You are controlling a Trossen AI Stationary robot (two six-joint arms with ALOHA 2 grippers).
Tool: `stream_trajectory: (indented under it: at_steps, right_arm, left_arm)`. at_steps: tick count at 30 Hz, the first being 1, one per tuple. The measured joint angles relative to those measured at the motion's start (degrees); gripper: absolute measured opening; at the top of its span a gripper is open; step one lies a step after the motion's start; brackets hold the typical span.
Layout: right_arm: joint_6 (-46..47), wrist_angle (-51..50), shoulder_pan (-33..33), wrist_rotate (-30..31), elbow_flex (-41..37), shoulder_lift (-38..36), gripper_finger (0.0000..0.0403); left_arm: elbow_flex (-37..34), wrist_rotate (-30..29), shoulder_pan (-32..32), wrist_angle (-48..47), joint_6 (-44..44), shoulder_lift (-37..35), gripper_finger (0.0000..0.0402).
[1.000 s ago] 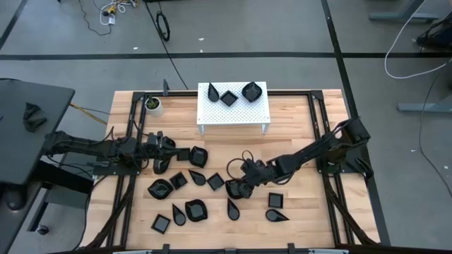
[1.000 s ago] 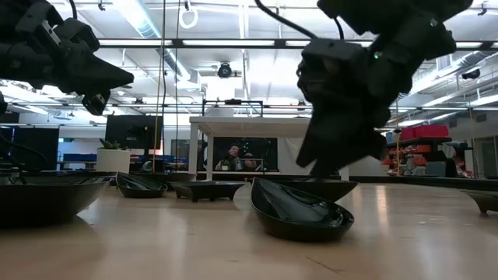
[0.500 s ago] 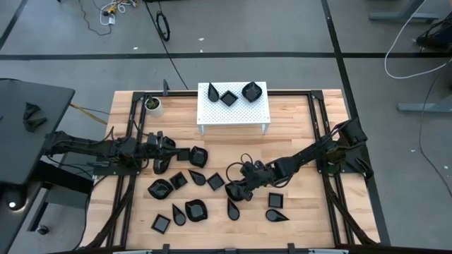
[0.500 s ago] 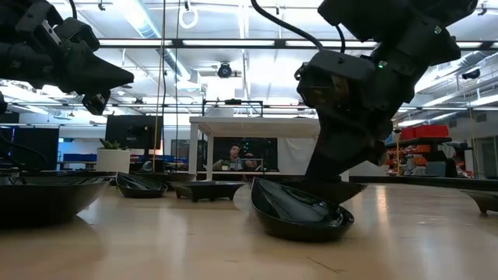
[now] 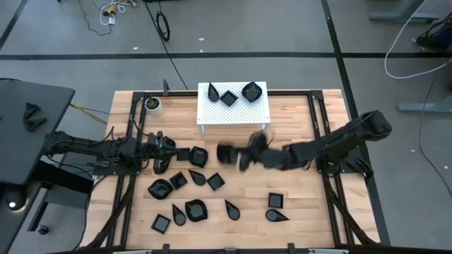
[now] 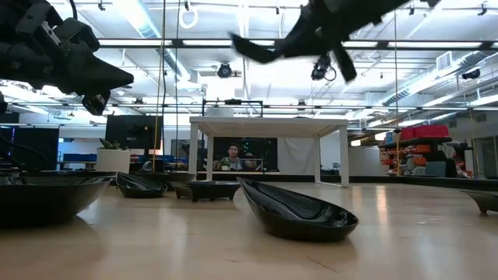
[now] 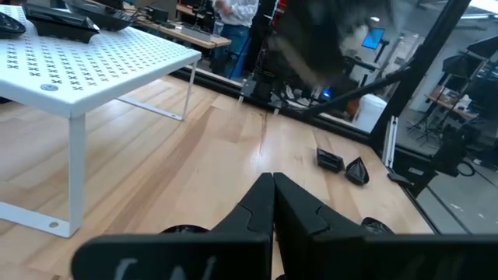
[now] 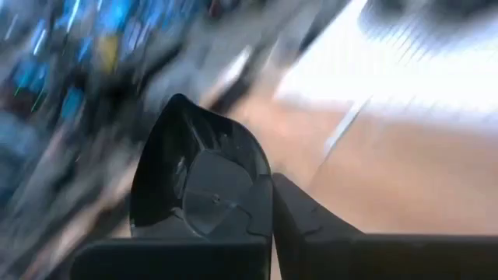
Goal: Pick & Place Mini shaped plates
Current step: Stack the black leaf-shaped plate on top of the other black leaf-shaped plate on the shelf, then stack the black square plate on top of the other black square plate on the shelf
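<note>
Your right pincer (image 5: 244, 156), clenched on a plate (image 8: 198, 187), has lifted it off the table toward the rack (image 5: 233, 113) ahead.

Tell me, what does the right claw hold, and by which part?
The right claw holds one mini shaped plate by its rim, lifted above the table.

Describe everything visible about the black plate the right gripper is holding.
The plate is glossy black, shell-like, with a pointed tip, raised rim and shallow hollow. The right gripper pinches its edge between shut fingers. It is lifted clear of the table, blurred by motion in the overhead view, in front of the white stand. Nothing else touches it.
</note>
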Motion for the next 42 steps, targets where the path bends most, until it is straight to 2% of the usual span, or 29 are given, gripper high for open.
stream_trajectory:
  at_steps: [2,4,8,12,17,23,27,33,35,37,40,42]
  right_arm:
    - [-3.3,1.0,-3.6,5.3,0.0,-3.1,0.0002]
    - [-6.6,1.0,-8.4,8.1,0.0,-5.1,0.0002]
    - [-7.6,-0.2,-21.1,5.2,0.0,-6.1,0.0001]
    - [-3.2,-1.4,-31.8,3.4,0.0,-5.2,0.0001]
    - [0.3,-1.4,-37.2,0.2,0.0,-3.8,0.0003]
    - [8.8,-7.3,-38.6,-0.2,0.0,-1.6,0.0016]
    - [10.3,-8.3,-38.6,0.2,0.0,-0.5,0.0032]
    - [8.5,-7.3,-37.8,3.5,0.0,-0.5,0.0094]
    - [4.4,-5.8,-36.5,5.2,0.0,-1.2,0.012]
    - [-4.8,-2.1,-33.2,6.4,0.0,-2.3,0.0143]
    - [-25.3,8.2,-23.8,6.4,0.0,-2.5,0.0166]
    - [-36.8,10.8,-16.6,3.5,0.0,-2.5,0.0173]
  left_arm:
    - [0.0,0.0,0.0,0.0,0.0,0.0,0.0007]
    - [0.0,0.0,0.0,0.0,0.0,0.0,0.0007]
    - [0.0,0.0,0.0,0.0,0.0,0.0,0.0007]
    - [0.0,0.0,0.0,0.0,0.0,0.0,0.0007]
    - [0.0,0.0,0.0,0.0,0.0,0.0,0.0007]
    - [0.0,0.0,0.0,0.0,0.0,0.0,0.0007]
    - [0.0,0.0,0.0,0.0,0.0,0.0,0.0007]
    - [0.0,0.0,0.0,0.0,0.0,0.0,0.0007]
    - [0.0,0.0,0.0,0.0,0.0,0.0,0.0007]
    - [0.0,0.0,0.0,-0.1,0.0,0.0,0.0007]
    - [0.0,0.0,0.0,-0.4,0.0,0.0,0.0007]
    - [0.0,0.0,0.0,-0.5,0.2,0.0,0.0007]
